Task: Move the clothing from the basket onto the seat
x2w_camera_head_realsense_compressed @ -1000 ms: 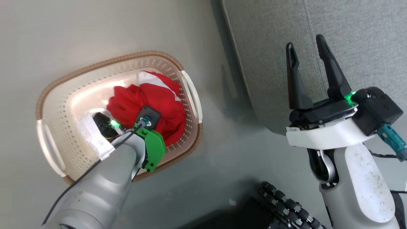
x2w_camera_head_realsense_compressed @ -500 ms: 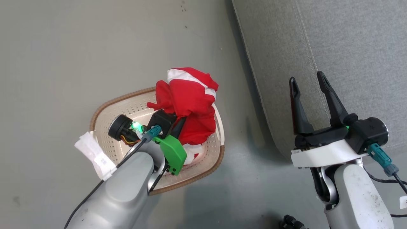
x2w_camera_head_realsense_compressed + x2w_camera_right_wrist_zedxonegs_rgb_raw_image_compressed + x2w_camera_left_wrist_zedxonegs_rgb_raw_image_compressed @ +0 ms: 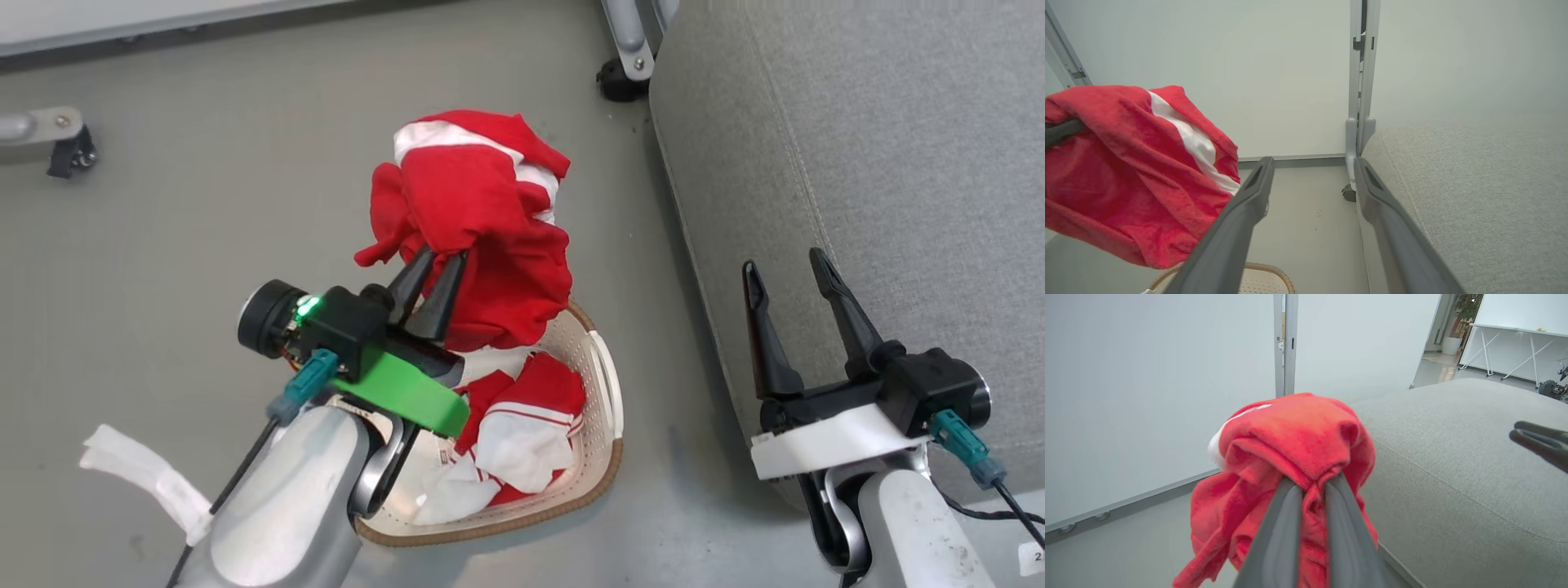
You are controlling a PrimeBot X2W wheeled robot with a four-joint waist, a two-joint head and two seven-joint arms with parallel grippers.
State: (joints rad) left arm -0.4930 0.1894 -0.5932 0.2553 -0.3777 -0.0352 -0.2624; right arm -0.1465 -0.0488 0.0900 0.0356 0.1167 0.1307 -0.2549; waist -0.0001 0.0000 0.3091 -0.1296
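Observation:
My left gripper (image 3: 445,260) is shut on a red garment with white bands (image 3: 482,220), which hangs bunched in the air above the cream basket (image 3: 608,392). The left wrist view has the same red cloth (image 3: 1294,445) pinched between my fingers (image 3: 1278,539). A second red-and-white garment (image 3: 522,433) lies inside the basket. The grey seat (image 3: 857,147) spreads to the right. My right gripper (image 3: 784,265) stands open and empty beside the seat's front edge, and its wrist view catches the hanging red garment (image 3: 1135,171) at the left and the seat (image 3: 1474,196) at the right.
A caster and metal leg (image 3: 624,61) stand at the seat's far corner. Another caster (image 3: 69,155) sits at the far left on the grey floor. A white paper strip (image 3: 139,474) trails off my left forearm. Pale wall panels (image 3: 1147,396) stand behind.
My left gripper has lifted the red garment out of the basket and higher. The camera has also shifted, bringing the wall base and casters into sight. The right gripper stayed open.

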